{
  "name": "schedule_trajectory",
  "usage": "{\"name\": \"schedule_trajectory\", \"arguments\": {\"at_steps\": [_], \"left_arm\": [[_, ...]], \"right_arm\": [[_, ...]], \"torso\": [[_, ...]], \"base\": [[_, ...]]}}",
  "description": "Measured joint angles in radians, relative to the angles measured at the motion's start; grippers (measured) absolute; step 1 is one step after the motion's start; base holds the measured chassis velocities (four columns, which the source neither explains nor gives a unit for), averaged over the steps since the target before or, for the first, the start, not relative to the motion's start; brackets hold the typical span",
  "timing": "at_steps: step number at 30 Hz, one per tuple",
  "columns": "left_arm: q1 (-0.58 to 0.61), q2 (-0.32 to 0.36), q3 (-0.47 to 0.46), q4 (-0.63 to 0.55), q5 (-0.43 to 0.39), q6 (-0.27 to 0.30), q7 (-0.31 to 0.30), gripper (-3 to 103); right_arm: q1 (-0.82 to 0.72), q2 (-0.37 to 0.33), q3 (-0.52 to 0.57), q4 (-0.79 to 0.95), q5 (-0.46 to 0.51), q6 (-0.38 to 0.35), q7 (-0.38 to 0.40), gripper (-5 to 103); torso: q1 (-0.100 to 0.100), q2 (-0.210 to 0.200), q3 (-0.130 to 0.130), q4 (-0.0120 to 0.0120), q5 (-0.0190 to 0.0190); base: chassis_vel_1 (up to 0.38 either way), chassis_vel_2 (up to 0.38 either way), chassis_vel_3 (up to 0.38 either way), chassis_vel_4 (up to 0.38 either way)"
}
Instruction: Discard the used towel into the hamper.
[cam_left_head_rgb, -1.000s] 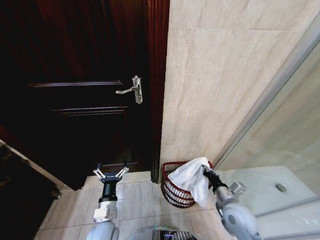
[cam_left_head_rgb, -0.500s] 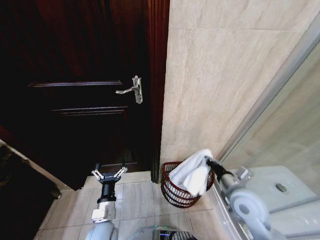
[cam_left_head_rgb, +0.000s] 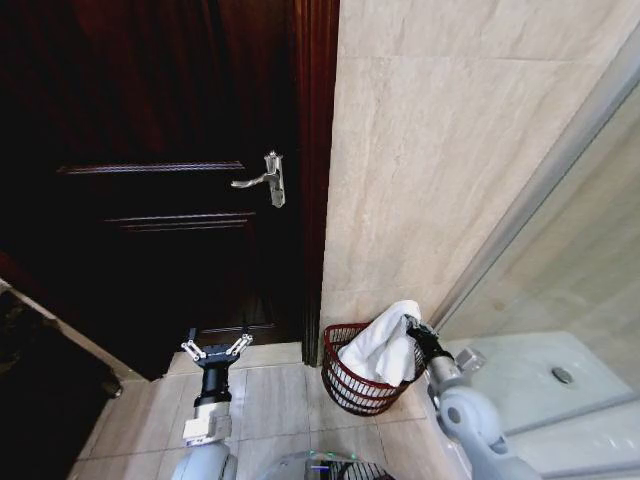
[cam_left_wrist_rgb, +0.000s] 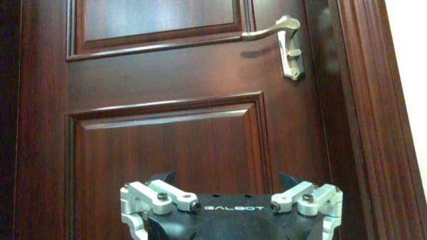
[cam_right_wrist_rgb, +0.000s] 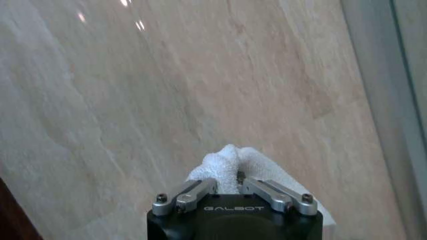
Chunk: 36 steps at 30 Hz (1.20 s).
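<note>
The right claw (cam_left_head_rgb: 410, 326) is pinching the white towel (cam_left_head_rgb: 383, 347) between its fingers, holding it over the basket (cam_left_head_rgb: 352, 392); the towel's lower folds are hanging down inside the rim; the basket is sitting on the floor tiles by the wall corner; the left claw (cam_left_head_rgb: 215, 350) is hovering spread apart before the dark door (cam_left_head_rgb: 150, 190).

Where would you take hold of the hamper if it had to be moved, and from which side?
Probably the hamper's top rim on its door-facing side, coming from above. The rim is open and round there, while the towel, clamped in the right hand, drapes over the far side. The left hand waits open by the door.
</note>
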<state>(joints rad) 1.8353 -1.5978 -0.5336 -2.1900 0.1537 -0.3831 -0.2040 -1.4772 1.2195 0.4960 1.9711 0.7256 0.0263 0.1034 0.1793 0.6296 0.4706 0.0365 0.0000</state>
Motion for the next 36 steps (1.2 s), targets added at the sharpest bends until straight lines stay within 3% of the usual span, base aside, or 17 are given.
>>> {"name": "schedule_trajectory", "arguments": {"at_steps": [4, 13, 19, 21, 22, 24, 25, 26, 28, 36], "left_arm": [[-0.003, 0.000, 0.000, 0.001, 0.000, -0.005, 0.000, 100], [-0.010, -0.003, 0.001, 0.014, 0.004, -0.010, 0.000, 100], [-0.012, -0.002, 0.000, 0.013, 0.002, -0.007, 0.000, 100], [-0.013, 0.000, -0.003, 0.016, 0.000, -0.001, 0.003, 100], [-0.013, 0.000, -0.003, 0.016, 0.000, -0.001, 0.003, 100], [-0.012, 0.001, -0.003, 0.017, -0.001, 0.008, 0.003, 100], [-0.012, 0.001, -0.002, 0.020, -0.001, 0.012, 0.003, 100], [-0.012, 0.001, -0.002, 0.020, -0.001, 0.012, 0.003, 100], [-0.014, 0.002, -0.002, 0.024, -0.001, 0.012, 0.003, 100], [-0.017, 0.015, -0.005, 0.029, -0.016, 0.014, 0.004, 100]], "right_arm": [[0.005, 0.019, -0.019, -0.058, -0.028, 0.072, -0.042, 3], [-0.041, 0.068, -0.051, -0.167, -0.118, 0.149, -0.081, 3], [-0.099, 0.071, -0.070, -0.115, -0.124, 0.131, -0.062, 3], [-0.150, 0.051, -0.071, -0.029, -0.109, 0.053, -0.021, 3], [-0.150, 0.051, -0.071, -0.029, -0.109, 0.053, -0.021, 3], [-0.178, 0.033, -0.065, 0.023, -0.094, -0.025, 0.012, 3], [-0.196, 0.014, -0.055, 0.060, -0.072, -0.098, 0.037, 3], [-0.196, 0.014, -0.055, 0.060, -0.072, -0.098, 0.037, 3], [-0.202, -0.004, -0.044, 0.084, -0.041, -0.169, 0.061, 3], [-0.100, -0.043, -0.034, 0.082, 0.078, -0.385, 0.161, 3]], "torso": [[0.000, 0.000, 0.000, 0.0000, -0.0001], [0.000, 0.000, 0.000, -0.0001, 0.0003], [0.000, 0.000, 0.000, -0.0001, 0.0000], [0.000, 0.000, 0.000, -0.0001, 0.0000], [0.000, 0.000, 0.000, -0.0001, 0.0000], [0.000, 0.000, 0.000, -0.0002, -0.0002], [-0.001, -0.002, -0.001, -0.0002, -0.0003], [-0.001, -0.002, -0.001, -0.0002, -0.0003], [-0.003, -0.007, -0.004, -0.0003, -0.0002], [-0.019, -0.045, -0.025, 0.0001, 0.0001]], "base": [[0.000, 0.000, 0.000, 0.000], [0.000, 0.000, 0.000, 0.000], [0.000, 0.000, 0.000, 0.000], [0.000, 0.000, 0.000, 0.000], [0.000, 0.000, 0.000, 0.000], [0.000, 0.000, 0.000, 0.000], [0.000, 0.000, 0.000, 0.000], [0.000, 0.000, 0.000, 0.000], [0.000, 0.000, 0.000, 0.000], [0.000, 0.000, 0.000, 0.000]]}}
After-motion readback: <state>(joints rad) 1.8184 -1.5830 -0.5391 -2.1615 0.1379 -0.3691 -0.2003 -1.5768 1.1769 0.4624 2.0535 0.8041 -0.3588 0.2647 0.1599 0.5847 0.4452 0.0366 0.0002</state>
